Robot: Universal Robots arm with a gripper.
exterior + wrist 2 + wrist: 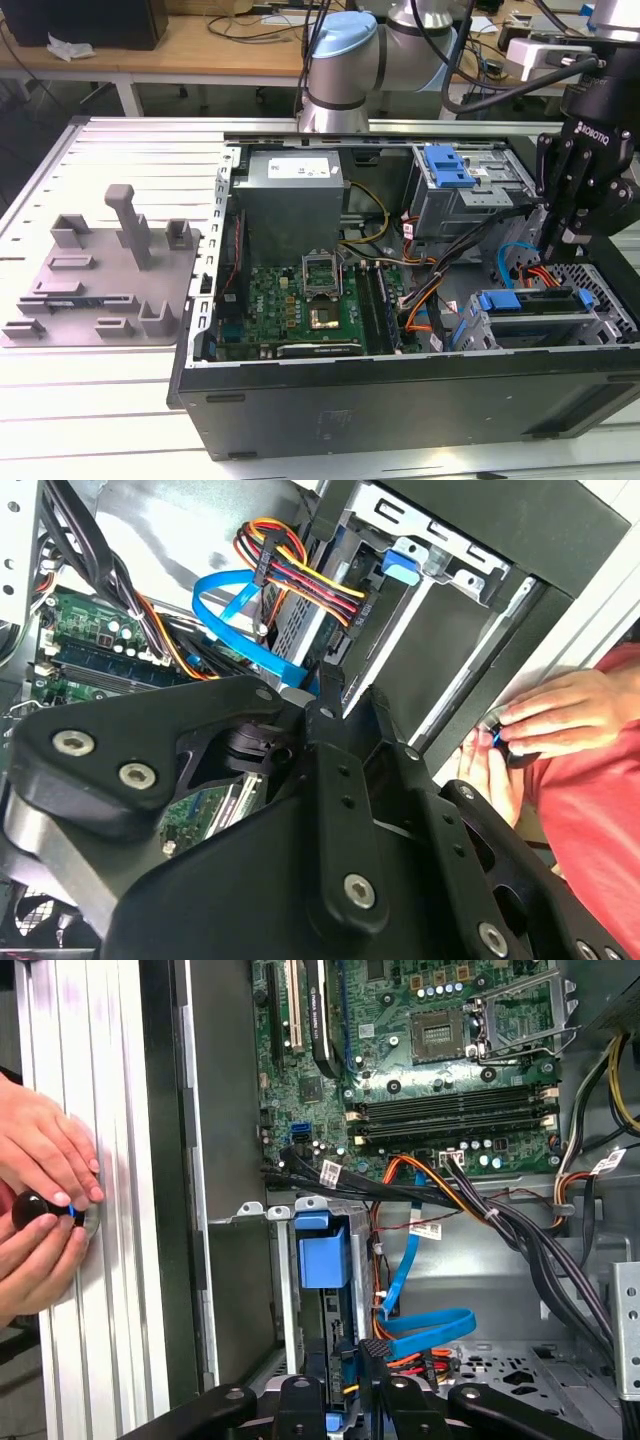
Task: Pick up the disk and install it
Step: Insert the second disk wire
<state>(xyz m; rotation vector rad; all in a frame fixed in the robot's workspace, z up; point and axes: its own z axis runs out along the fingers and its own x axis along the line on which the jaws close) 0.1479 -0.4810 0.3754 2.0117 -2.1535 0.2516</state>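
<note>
- Gripper [560,235] hovers above disk [530,303], seated in its bay at 4 o'clock in computer case [400,410]; fingers partly open, pinching nothing.
- 2 hands [40,1200] hold a small black knob [35,1210] beside the case.

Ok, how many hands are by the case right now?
2. In the first wrist view, one hand and the other hand grip a dark knob at the ribbed table. More may be hidden.

A pale-blue joint cap [343,45] and grey arm [420,30] are seen; the black claw [572,215] is studded with silver screws [358,890].
</note>
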